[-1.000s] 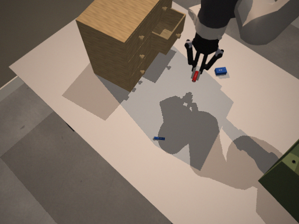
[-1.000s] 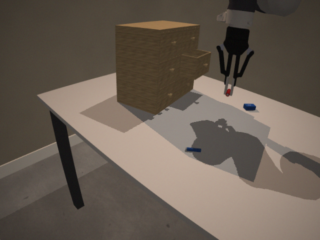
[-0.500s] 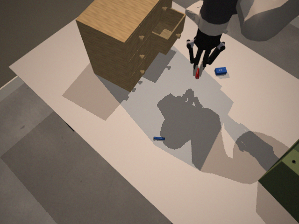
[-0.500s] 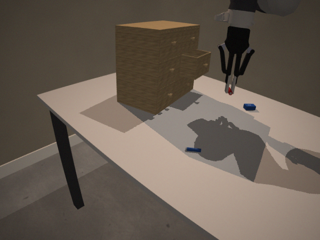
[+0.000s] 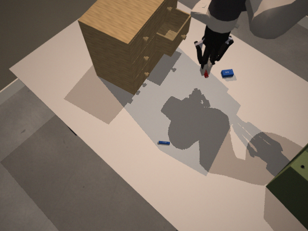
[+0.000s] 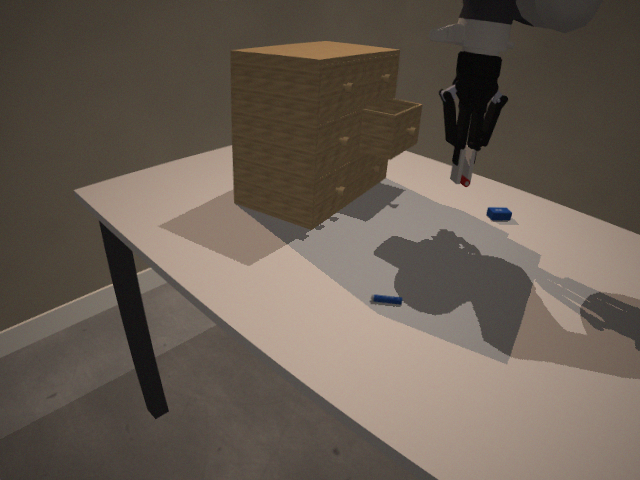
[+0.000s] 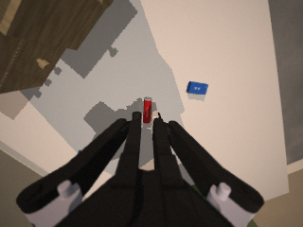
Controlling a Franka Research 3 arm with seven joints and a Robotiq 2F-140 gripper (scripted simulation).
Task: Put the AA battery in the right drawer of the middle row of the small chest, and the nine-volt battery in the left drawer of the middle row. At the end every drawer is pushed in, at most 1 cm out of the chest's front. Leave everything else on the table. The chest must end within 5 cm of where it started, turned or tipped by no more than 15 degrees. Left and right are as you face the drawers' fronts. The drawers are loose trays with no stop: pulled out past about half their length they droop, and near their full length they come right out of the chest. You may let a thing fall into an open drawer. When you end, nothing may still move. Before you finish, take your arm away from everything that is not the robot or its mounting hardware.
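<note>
AA battery (image 7: 147, 110) pinched in claw (image 7: 148, 119), seemingly off table

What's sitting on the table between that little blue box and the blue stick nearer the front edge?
Nothing but shadow: in the top view the table between the nine-volt battery and the blue stick holds only the arm's dark shadow.

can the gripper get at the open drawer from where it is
Probably yes: the gripper, shut on the red battery, hangs beside the open drawer with only air between, though slightly below its rim.
</note>
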